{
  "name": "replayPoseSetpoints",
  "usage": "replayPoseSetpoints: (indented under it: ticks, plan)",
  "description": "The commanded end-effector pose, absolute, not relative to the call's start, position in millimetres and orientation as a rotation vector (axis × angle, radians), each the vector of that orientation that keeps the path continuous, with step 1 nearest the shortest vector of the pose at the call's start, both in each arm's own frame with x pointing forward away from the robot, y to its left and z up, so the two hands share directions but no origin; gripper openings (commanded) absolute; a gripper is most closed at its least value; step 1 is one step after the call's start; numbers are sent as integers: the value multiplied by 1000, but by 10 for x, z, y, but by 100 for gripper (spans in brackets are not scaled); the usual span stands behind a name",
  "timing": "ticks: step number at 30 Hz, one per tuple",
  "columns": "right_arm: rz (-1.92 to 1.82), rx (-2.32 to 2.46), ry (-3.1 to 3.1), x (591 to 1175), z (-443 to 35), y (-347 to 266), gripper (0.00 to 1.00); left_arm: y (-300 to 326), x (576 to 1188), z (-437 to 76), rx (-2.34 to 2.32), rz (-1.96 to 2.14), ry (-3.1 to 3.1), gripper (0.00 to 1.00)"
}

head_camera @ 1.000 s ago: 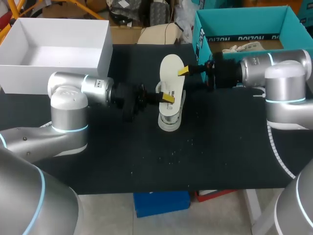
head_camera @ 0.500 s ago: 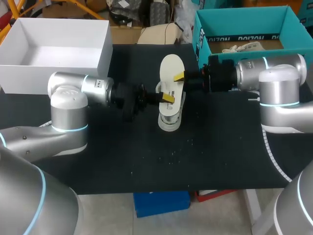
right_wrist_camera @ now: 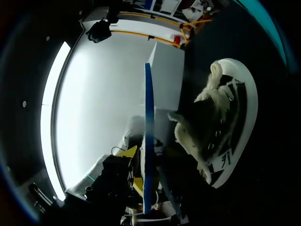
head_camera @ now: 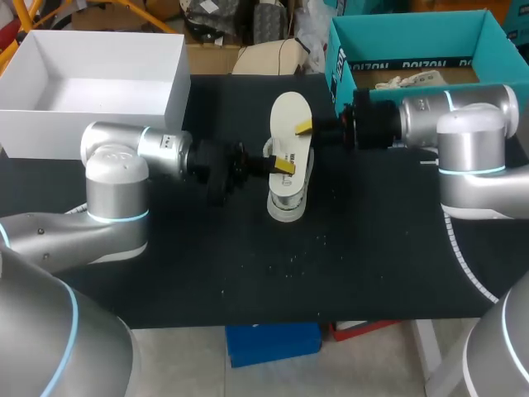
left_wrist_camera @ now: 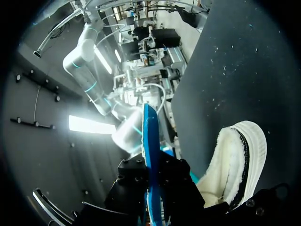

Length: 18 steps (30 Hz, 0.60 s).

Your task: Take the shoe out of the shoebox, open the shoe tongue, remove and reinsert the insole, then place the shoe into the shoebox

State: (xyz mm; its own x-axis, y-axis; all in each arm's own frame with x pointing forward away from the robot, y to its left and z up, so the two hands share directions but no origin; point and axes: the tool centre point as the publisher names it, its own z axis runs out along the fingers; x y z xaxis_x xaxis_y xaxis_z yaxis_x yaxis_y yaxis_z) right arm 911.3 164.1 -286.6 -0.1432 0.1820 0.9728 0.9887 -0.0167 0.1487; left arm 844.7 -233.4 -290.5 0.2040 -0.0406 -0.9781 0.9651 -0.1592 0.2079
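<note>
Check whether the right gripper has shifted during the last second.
Yes, slightly. The right gripper, on the insole, has slid a little away from the teal shoebox, further across the insole.

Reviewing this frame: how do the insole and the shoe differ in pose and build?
The insole is clamped in both arms' jaws, raised off the table; the shoe rests on the table beneath it. The insole is a thin flat sheet, blue along its edge; the shoe is bulky, with laces and fleecy lining. Both look mostly white from above, and neither is in the teal shoebox.
</note>
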Motion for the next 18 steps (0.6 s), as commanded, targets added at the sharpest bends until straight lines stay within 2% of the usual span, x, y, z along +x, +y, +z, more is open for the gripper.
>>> replayPoseSetpoints:
  ticks: [1, 11, 12, 13, 18]
  plan:
    - [-1247, -1294, -1444, 9142, -2850, 1634, 0, -2340, 8437, -2909, 1401, -1173, 956, 0]
    - [-1241, -1290, -1444, 9123, -2878, 1639, 0, -2340, 8437, -2909, 1401, -1173, 956, 0]
    - [-1241, -1290, -1444, 9123, -2878, 1639, 0, -2340, 8437, -2909, 1401, -1173, 956, 30]
    - [-1241, -1290, -1444, 9123, -2878, 1639, 0, -2324, 8426, -2896, 1406, -1147, 983, 100]
    - [-1241, -1290, -1444, 9123, -2878, 1639, 0, -2140, 8318, -2754, 1518, -904, 1249, 100]
